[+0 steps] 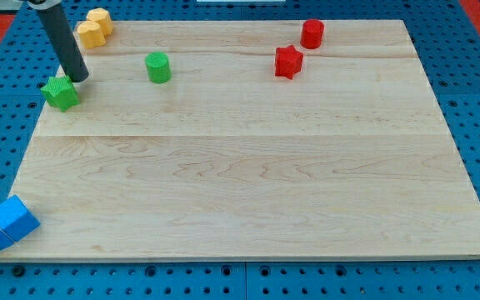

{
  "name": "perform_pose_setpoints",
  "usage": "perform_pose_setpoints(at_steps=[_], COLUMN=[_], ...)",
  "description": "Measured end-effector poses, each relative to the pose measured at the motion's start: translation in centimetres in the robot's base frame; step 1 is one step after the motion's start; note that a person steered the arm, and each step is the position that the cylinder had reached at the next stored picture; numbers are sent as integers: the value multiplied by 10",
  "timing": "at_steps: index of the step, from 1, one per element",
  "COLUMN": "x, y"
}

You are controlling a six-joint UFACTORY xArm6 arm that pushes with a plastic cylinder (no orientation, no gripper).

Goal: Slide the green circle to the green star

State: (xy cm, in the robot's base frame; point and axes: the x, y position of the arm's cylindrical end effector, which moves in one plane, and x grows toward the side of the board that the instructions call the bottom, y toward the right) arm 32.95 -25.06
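The green circle stands on the wooden board near the view's top left. The green star lies further left, at the board's left edge. My tip rests just to the upper right of the green star, close to it or touching it, and well left of the green circle. The rod slants up toward the view's top left.
Two yellow blocks sit at the board's top left corner. A red star and a red cylinder stand at the top right. Two blue blocks sit at the bottom left corner, partly off the board.
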Motion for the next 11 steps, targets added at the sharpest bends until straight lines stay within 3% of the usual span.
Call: perform_pose_setpoints(at_steps=[2, 5, 7, 11], x=[-21, -77, -56, -38], y=[4, 96, 146, 112])
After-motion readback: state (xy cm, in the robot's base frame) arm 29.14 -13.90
